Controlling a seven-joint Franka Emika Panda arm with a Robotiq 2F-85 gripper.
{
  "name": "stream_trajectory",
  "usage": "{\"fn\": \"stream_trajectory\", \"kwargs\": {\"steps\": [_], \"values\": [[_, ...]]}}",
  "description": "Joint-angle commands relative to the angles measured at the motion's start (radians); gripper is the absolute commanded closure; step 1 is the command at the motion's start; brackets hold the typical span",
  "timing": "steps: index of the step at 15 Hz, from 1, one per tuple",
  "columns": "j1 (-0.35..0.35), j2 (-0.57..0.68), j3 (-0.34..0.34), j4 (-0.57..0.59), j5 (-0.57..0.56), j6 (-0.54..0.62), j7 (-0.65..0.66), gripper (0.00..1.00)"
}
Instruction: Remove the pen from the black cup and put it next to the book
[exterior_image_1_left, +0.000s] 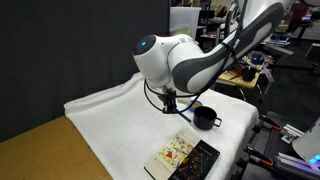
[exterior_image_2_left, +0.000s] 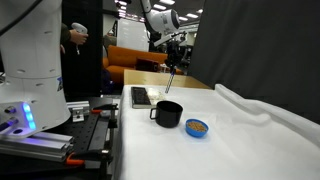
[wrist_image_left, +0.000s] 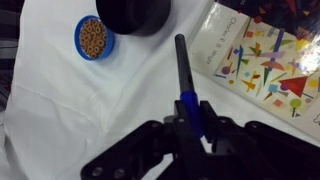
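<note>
Gripper (wrist_image_left: 192, 125): clamped tight on the pen (wrist_image_left: 183, 75), pinching the blue part, dark end sticking out ahead. Held in the air over the white cloth (wrist_image_left: 60, 110), already clear of the black cup (wrist_image_left: 135, 15), with the book (wrist_image_left: 265, 60) just off to one side in the wrist view. Hangs roughly upright in an exterior view (exterior_image_2_left: 170, 82), beyond the cup (exterior_image_2_left: 167, 113) and near the book (exterior_image_2_left: 143, 96).

Risks, likely:
- Thin round stick in a narrow pinch: could swivel or slide out on a fast swing.
- Could bounce or roll across the wrinkled cloth if let go from this height; lowering first looks necessary.
- Could end up on the book's cover instead of beside it if released too far over.
- Could clip the blue bowl (wrist_image_left: 78, 38) or the cup's rim with the dangling tip if carried low across them, spilling the bowl.

Containers:
- Blue bowl, just beside the cup: holds a layer of small brown-orange pieces, ring-shaped cereal.
- Black cup: dark inside, nothing seen poking out; cannot tell whether anything else sits in it.
</note>
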Motion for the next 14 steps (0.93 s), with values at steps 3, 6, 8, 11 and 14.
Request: {"fn": "stream_trajectory", "kwargs": {"steps": [3,6,8,11,14], "values": [[0.019,0.015,0.025,0.025,-0.001,0.002,0.005,0.95],[0.042,0.024,0.032,0.029,-0.004,0.002,-0.001,0.95],[0.056,0.032,0.031,0.032,-0.003,0.001,-0.003,0.95],[0.073,0.049,0.031,0.037,-0.001,0.002,-0.012,0.95],[0.092,0.066,0.032,0.038,0.001,0.001,-0.018,0.95]]}}
